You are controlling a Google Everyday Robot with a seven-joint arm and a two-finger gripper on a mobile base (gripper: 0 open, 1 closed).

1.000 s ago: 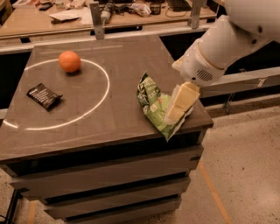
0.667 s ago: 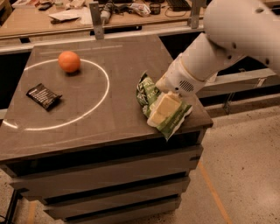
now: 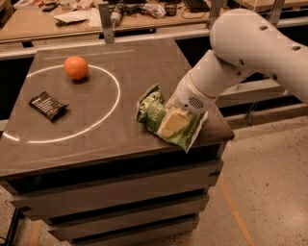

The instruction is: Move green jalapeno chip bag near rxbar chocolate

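Note:
The green jalapeno chip bag (image 3: 153, 111) lies crumpled near the right front corner of the dark table (image 3: 134, 67), partly over its edge. My gripper (image 3: 171, 123) reaches down from the white arm (image 3: 240, 53) and rests on the middle of the bag, covering part of it. The rxbar chocolate (image 3: 48, 105), a small dark bar, lies flat at the left side of the table, far from the bag, inside a white painted circle.
A round orange fruit (image 3: 76, 67) sits at the back left, on the white circle line (image 3: 113, 103). A cluttered workbench (image 3: 96, 14) runs behind the table. The floor (image 3: 269, 192) drops off to the right and front.
The arm has swung left and down. The gripper has moved from the bag's right edge onto its middle. The bag's left end has shifted left; the bar and orange have stayed in place.

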